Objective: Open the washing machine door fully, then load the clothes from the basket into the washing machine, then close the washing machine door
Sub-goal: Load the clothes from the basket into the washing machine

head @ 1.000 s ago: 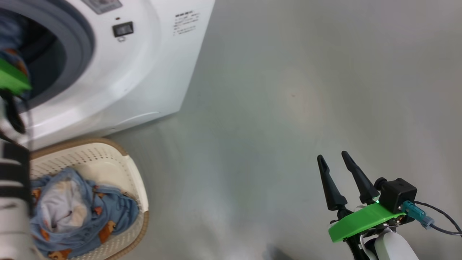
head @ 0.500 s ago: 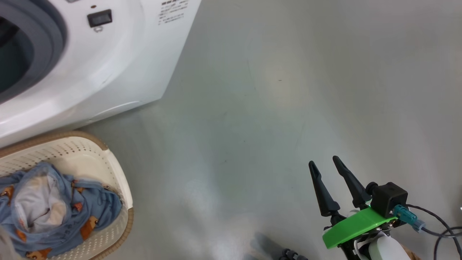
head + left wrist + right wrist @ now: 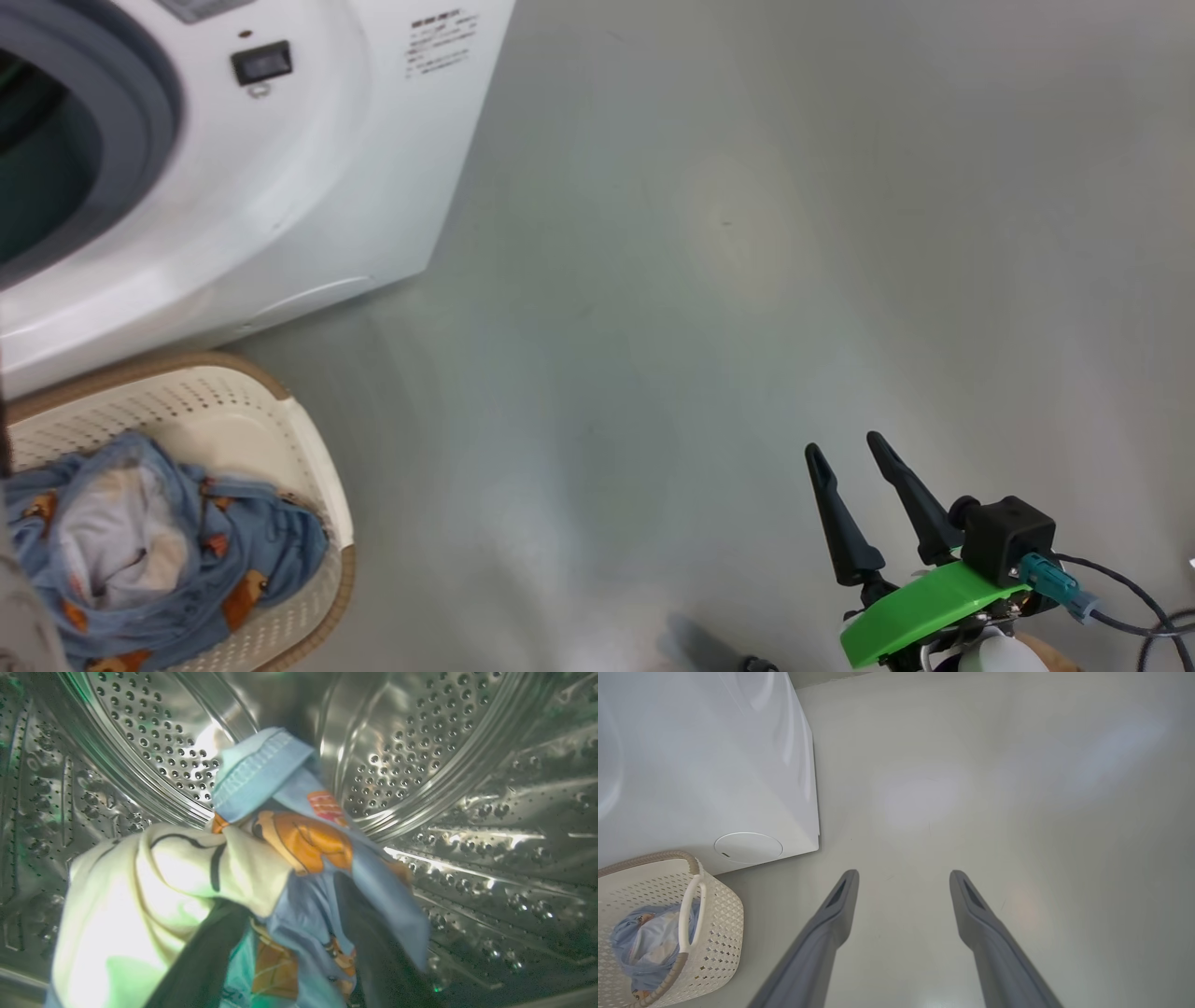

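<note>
**One piece is inside the washing machine**

The big white front-loading washing machine [image 3: 280, 187] stands on the smooth grey floor [image 3: 747, 233]. Its round mouth with the grey rubber gasket [image 3: 140, 103] is uncovered. My left gripper [image 3: 289, 900] is inside the washing machine, in its shiny steel drum [image 3: 420, 742] full of little holes. My two dark fingers [image 3: 205, 956] there are spread apart. A soft light-blue piece of the clothes [image 3: 261, 774], with an orange animal and a cream patch, is draped over and between them. Just in front of the washing machine sits the small cream plastic basket [image 3: 322, 485] with a brown rim. More blue clothes [image 3: 215, 551] lie in it. My right gripper [image 3: 842, 444] hangs over the floor, well to the right of the washing machine, fingers spread wide, holding nothing.
</note>
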Motion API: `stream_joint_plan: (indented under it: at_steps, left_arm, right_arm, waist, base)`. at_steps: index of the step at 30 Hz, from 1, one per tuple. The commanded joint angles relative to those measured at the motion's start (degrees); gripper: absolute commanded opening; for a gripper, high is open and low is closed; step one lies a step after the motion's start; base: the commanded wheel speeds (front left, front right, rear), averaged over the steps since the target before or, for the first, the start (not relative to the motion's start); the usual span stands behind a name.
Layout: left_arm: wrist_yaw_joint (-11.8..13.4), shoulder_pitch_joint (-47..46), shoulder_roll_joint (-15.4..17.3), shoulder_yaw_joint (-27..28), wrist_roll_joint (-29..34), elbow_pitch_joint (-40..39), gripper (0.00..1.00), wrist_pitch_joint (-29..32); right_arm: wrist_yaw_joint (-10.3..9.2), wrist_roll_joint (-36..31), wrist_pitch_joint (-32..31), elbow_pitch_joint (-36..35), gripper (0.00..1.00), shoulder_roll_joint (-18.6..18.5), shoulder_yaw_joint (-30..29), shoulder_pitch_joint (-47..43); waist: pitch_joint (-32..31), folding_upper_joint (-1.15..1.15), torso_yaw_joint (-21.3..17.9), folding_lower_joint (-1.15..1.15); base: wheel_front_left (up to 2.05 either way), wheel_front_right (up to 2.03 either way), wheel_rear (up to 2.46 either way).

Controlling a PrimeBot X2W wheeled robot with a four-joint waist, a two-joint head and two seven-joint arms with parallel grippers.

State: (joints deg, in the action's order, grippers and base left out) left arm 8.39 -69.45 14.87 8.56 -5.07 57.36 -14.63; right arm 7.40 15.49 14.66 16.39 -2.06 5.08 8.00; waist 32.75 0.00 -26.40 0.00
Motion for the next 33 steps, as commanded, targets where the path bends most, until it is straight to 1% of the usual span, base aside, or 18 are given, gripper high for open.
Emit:
stream_joint_plan:
  at_steps: [1, 4, 5, 9, 14, 18, 23, 25, 27, 30, 31, 32, 33]
  left_arm:
    - [1.2, -0.6, 1.2, -0.6, 1.1, 0.5, 1.0, -0.2]
    - [1.7, -0.4, -0.5, -1.0, 0.9, 3.3, 1.0, -0.3]
    - [1.7, -0.4, -0.5, -1.0, 0.9, 3.3, 1.0, -0.3]
    - [0.6, 1.3, -3.2, -1.7, 0.1, 5.5, 1.0, -0.3]
    - [0.1, 6.0, -7.0, -2.5, -0.4, 2.9, 1.0, -0.4]
    - [-1.1, 11.4, -9.9, -3.9, -0.7, -0.2, 1.0, -0.4]
    - [-2.8, 19.0, -11.7, -4.7, -3.5, -7.7, 1.0, -0.4]
    - [-3.4, 23.0, -11.9, -6.2, -4.9, -11.4, 1.0, -0.4]
    - [-3.8, 27.5, -12.0, -9.2, -8.0, -15.4, 1.0, -0.4]
    - [-2.4, 34.3, -12.0, -14.0, -11.7, -22.0, 1.0, -0.4]
    - [-1.6, 36.5, -12.0, -15.4, -12.5, -24.6, 1.0, -0.4]
    - [-0.1, 41.2, -12.0, -18.1, -13.5, -29.2, 1.0, -0.4]
    - [0.7, 43.2, -12.0, -18.8, -13.8, -31.3, 1.0, -0.4]
  right_arm:
    - [0.09, -1.0, 0.3, -0.6, 1.0, -0.8, 1.3, -1.6]
    - [0.09, -1.3, 0.3, -0.3, 1.0, -0.8, 1.2, -1.4]
    - [0.09, -1.3, 0.3, -0.3, 1.0, -0.8, 1.2, -1.4]
    - [0.09, -2.0, 0.3, 0.1, 1.0, -0.8, 0.9, -1.1]
    - [0.09, -3.1, 0.3, 0.6, 1.0, -0.8, 0.2, -0.9]
    - [0.09, -4.3, 0.3, 0.8, 1.0, -0.8, -0.6, -0.9]
    - [0.09, -5.5, 0.3, 0.4, 1.0, -0.8, -2.1, -1.1]
    - [0.09, -6.0, 0.3, 0.4, 1.0, -0.8, -2.5, -1.4]
    - [0.09, -6.3, 0.3, 0.4, 1.0, -0.9, -2.9, -1.7]
    - [0.09, -6.7, 0.3, 0.3, 1.0, -1.2, -3.4, -2.2]
    - [0.09, -6.7, 0.3, 0.2, 1.0, -1.3, -3.8, -2.4]
    - [0.09, -6.9, 0.3, 0.1, 1.0, -1.3, -4.3, -2.9]
    - [0.09, -7.0, 0.3, 0.0, 1.0, -1.3, -4.5, -3.1]
  waist:
    - [-1.6, 0.0, 1.6, 0.0]
    - [-3.3, 0.0, 3.1, 0.0]
    - [-3.3, 0.0, 3.1, 0.0]
    - [-5.7, 0.0, 5.8, 0.0]
    - [-9.2, 0.0, 10.0, 0.0]
    - [-11.7, 0.0, 13.6, 0.0]
    - [-13.8, 0.0, 18.3, 0.0]
    - [-14.5, 0.0, 20.0, 0.0]
    - [-15.2, 0.0, 21.5, 0.0]
    - [-16.1, 0.0, 23.8, 0.0]
    - [-16.5, 0.0, 24.5, 0.0]
    - [-17.2, 0.0, 25.9, 0.0]
    - [-17.5, 0.0, 26.5, 0.0]
  base:
    - [0.0, 0.0, 0.0]
    - [0.0, 0.0, 0.0]
    - [0.0, 0.0, 0.0]
    - [0.0, 0.0, 0.0]
    - [0.0, 0.0, 0.0]
    - [0.0, 0.0, 0.0]
    - [0.0, 0.0, 0.0]
    - [0.0, 0.0, 0.0]
    - [0.0, 0.0, 0.0]
    - [0.0, 0.0, 0.0]
    - [0.0, 0.0, 0.0]
    - [0.0, 0.0, 0.0]
    - [0.0, 0.0, 0.0]
